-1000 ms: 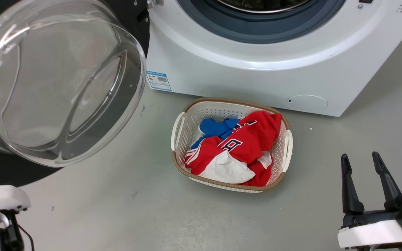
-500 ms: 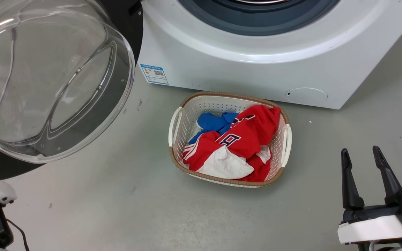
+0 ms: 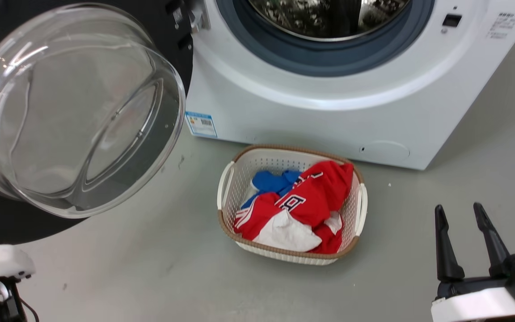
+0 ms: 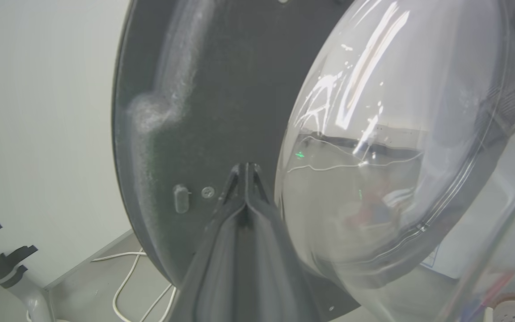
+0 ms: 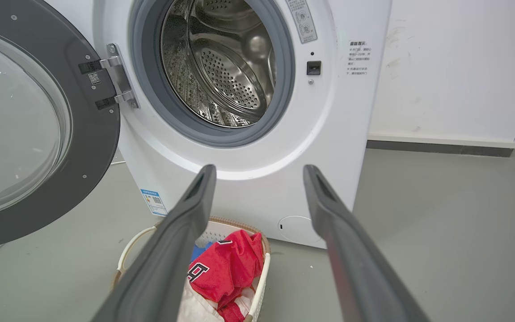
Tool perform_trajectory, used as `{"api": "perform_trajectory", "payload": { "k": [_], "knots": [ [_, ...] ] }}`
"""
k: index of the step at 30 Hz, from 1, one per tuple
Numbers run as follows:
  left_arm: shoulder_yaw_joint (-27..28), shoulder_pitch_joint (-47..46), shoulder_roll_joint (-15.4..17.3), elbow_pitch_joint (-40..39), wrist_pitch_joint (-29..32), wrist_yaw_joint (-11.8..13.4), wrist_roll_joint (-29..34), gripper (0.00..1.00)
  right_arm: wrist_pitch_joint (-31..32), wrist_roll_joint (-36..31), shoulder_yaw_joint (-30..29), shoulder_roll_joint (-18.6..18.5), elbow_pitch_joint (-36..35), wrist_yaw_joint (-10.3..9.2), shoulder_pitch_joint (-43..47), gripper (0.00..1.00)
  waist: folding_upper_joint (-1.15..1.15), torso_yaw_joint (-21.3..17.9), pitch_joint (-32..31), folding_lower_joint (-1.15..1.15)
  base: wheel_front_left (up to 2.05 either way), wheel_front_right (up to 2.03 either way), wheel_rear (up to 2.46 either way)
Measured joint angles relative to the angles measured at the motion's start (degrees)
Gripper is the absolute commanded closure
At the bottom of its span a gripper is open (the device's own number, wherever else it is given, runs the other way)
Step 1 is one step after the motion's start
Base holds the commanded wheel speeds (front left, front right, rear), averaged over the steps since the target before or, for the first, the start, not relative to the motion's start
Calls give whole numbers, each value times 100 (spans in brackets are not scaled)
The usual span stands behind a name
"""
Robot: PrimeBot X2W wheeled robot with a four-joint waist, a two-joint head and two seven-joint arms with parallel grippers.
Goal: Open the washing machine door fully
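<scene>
The washing machine door [image 3: 74, 112] stands swung out to the left of the white washing machine [image 3: 306, 125], its clear glass bowl bulging toward the head camera. Its metal hinge [image 5: 119, 76] sits beside the steel drum [image 5: 226, 67]. In the left wrist view my left gripper [image 4: 246, 167] is shut with nothing in it, its tips right at the door's black inner face [image 4: 204, 89] beside the bowl; I cannot tell whether they touch. My right gripper [image 3: 458, 210] hangs open and empty at the lower right, well away from the door [image 5: 96, 134].
A white laundry basket [image 3: 360, 210] with red, white and blue clothes stands on the grey floor just in front of the machine. White cables [image 4: 128, 277] lie on the floor behind the door. A white wall [image 5: 454, 67] rises to the right of the machine.
The whole head picture shifted up and then down, so the camera moved. The door stays swung out and the right gripper stays open.
</scene>
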Motion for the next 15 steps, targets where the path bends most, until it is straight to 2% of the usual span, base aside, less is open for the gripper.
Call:
{"api": "perform_trajectory", "payload": {
  "k": [1, 2, 3, 4, 15],
  "knots": [
    [-21, 69, -26, -93, 0, -2, 47, 100, 0, 27, 3, 0, 9, 0, 31, 0, 0, 4, -63, 0, 0, 0, 0],
    [-36, 138, -47, -182, 0, -9, 92, 91, 0, 33, 9, 0, 26, 0, 68, 0, 0, 7, -125, 0, 0, 0, 0],
    [-49, 208, -70, -278, 0, -30, 122, 56, 0, 51, 19, -1, 38, 0, 101, 0, 0, 10, -188, 0, 0, 0, 0],
    [-69, 272, -102, -390, 0, -47, 145, 0, 0, 73, 33, 0, 49, 0, 125, 0, 0, 12, -252, 0, 0, 0, 0],
    [-475, 809, -307, -1570, 0, -254, 486, 0, 0, 171, 94, 0, 113, 0, 352, 0, 0, 8, -813, 0, 0, 0, 0]
  ]
}}
